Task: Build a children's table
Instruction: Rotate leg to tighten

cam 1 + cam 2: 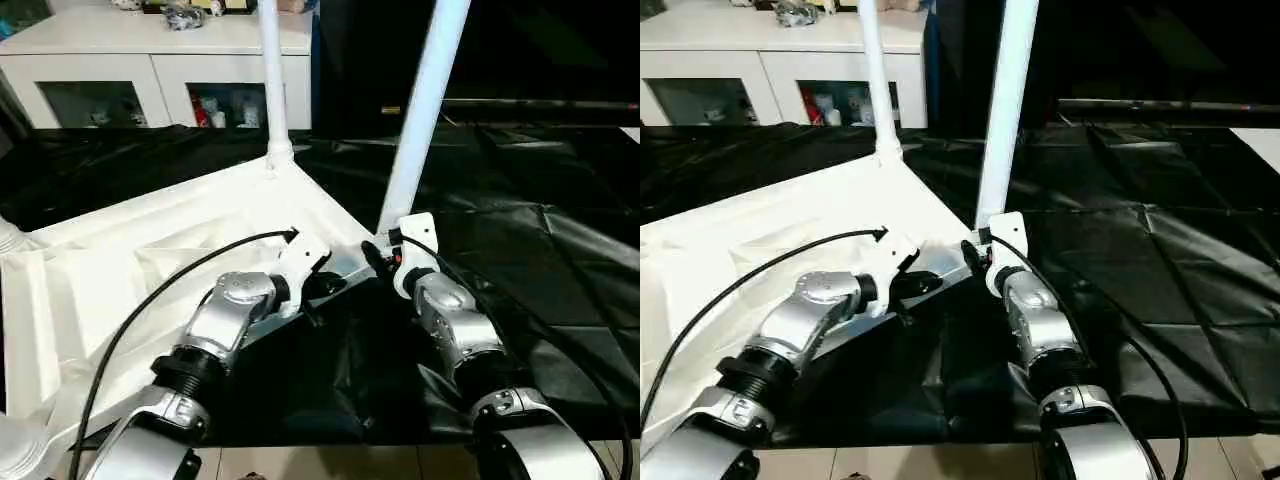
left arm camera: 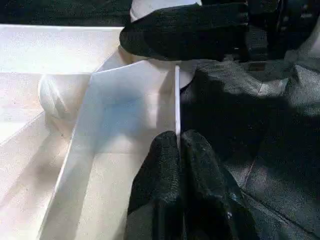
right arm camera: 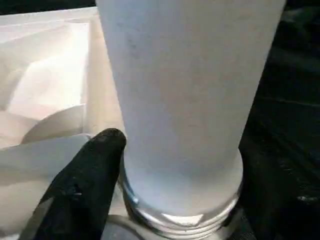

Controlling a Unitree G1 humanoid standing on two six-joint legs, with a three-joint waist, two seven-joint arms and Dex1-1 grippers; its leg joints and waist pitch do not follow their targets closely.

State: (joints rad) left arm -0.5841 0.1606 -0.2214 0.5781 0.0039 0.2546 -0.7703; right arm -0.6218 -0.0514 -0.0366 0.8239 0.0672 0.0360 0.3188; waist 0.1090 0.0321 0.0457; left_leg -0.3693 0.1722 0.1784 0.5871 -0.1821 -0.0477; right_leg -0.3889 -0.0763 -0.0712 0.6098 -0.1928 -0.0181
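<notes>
Both claws meet at the upturned table's (image 1: 150,250) near corner: left claw (image 2: 179,150) pinching its rim, right claw (image 1: 378,252) at leg (image 1: 420,110).

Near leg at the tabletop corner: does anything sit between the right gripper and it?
Nothing visible does. The right gripper is already against the base of the near leg, one black finger touching it just above the threaded collar. The left gripper pinches the tabletop's rim beside it, not between them.
</notes>
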